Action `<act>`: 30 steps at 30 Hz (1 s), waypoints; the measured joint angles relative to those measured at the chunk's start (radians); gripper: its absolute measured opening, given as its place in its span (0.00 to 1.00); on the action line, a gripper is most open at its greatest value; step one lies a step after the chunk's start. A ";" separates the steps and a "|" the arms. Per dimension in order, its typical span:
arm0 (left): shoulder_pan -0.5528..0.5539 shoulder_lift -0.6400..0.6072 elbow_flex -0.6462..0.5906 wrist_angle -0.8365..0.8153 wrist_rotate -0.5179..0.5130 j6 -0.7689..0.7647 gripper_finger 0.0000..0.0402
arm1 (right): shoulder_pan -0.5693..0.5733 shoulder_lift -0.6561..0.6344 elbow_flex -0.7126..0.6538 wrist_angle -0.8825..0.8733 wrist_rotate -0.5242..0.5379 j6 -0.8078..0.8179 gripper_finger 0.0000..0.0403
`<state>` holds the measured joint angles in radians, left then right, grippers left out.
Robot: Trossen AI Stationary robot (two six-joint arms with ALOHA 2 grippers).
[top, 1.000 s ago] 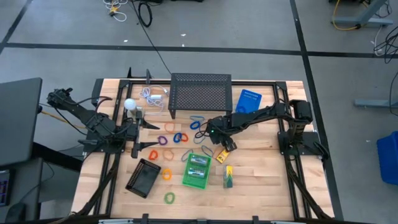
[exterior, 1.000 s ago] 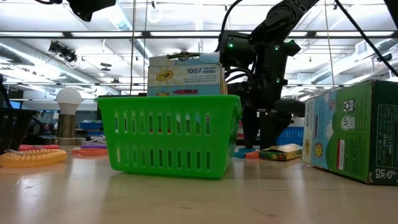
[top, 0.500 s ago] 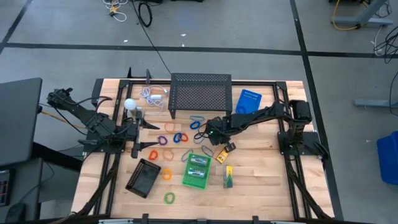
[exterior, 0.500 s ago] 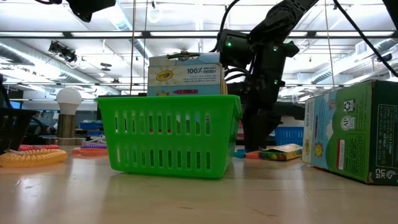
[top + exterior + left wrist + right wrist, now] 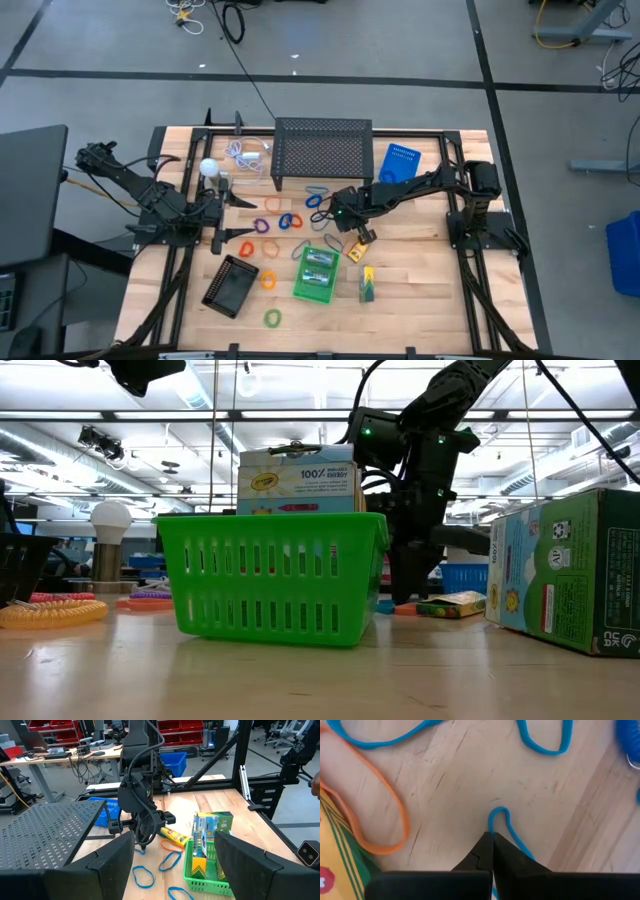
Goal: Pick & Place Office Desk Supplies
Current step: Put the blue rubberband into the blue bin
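We see the right gripper (image 5: 492, 851) lowered to the wooden table (image 5: 430, 290) near its middle, just beyond the green basket (image 5: 318, 274). Its two fingers are pressed together, and a thin blue loop (image 5: 501, 820) is pinched between the tips; part of the band bulges out ahead of them on the wood. In the low view the same gripper (image 5: 405, 592) stands upright behind the basket (image 5: 272, 578), tips at the tabletop.

An orange loop (image 5: 372, 815) lies flat just beside the pinched band, apart from it, and touches a yellow crayon box (image 5: 340, 855) with green stripes. Two more blue loops (image 5: 542, 742) lie farther off on the wood.

In the overhead view we note two crayon boxes standing in the green basket, another crayon box (image 5: 367, 284) on the table to the basket's right, and one small box (image 5: 356, 250) just beside the right gripper (image 5: 340, 222). Orange, red, blue and purple loops (image 5: 285, 220) are scattered left of the gripper; a green loop (image 5: 272, 318) lies at the near edge.

The left gripper (image 5: 235, 218) hovers over the left part of the table, fingers spread wide, nothing between them. A black mesh tray (image 5: 322, 150) sits at the far edge, a black tray (image 5: 231, 285) near left, and a white light bulb far left.
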<state>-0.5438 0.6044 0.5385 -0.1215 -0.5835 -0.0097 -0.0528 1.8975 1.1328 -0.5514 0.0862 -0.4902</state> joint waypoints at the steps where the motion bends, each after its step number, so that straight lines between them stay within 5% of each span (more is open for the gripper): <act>1: 0.000 0.000 0.000 0.000 0.000 0.000 0.71 | 0.002 -0.003 0.000 -0.001 0.000 0.010 0.00; 13: 0.000 0.000 0.000 -0.011 0.001 -0.002 0.71 | 0.040 -0.091 -0.003 0.076 -0.016 0.134 0.00; 30: 0.000 0.000 0.000 -0.010 0.012 -0.002 0.71 | 0.050 -0.177 -0.015 0.535 -0.137 0.154 0.00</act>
<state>-0.5442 0.6047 0.5385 -0.1318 -0.5716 -0.0116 -0.0032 1.7201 1.1173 -0.0166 -0.0511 -0.3367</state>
